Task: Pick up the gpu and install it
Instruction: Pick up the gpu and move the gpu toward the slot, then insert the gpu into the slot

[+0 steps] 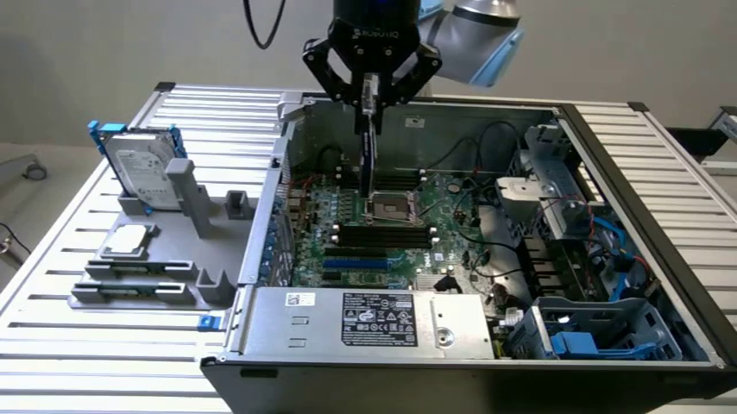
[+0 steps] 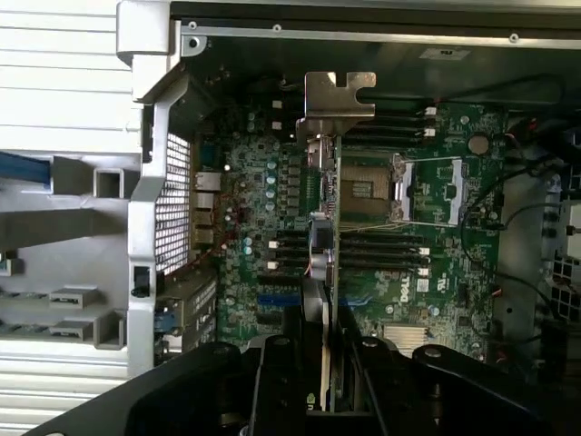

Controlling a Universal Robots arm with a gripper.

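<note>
Item: gpu (image 1: pixel 365 155) (image 2: pixel 327 245), held on edge between the jaws of the gripper (image 1: pixel 368 105) (image 2: pixel 324 363). The jaws are narrowed, clamped on the card's upper edge. The card hangs upright below the fingers, silver bracket at one end, over the motherboard (image 1: pixel 381 224) inside the open computer case (image 1: pixel 461 388). On the exterior view's left, outside the case: hard drive (image 1: pixel 144 172) in a blue frame and a CPU chip (image 1: pixel 127 240), both on a grey fixture (image 1: pixel 150 276).
</note>
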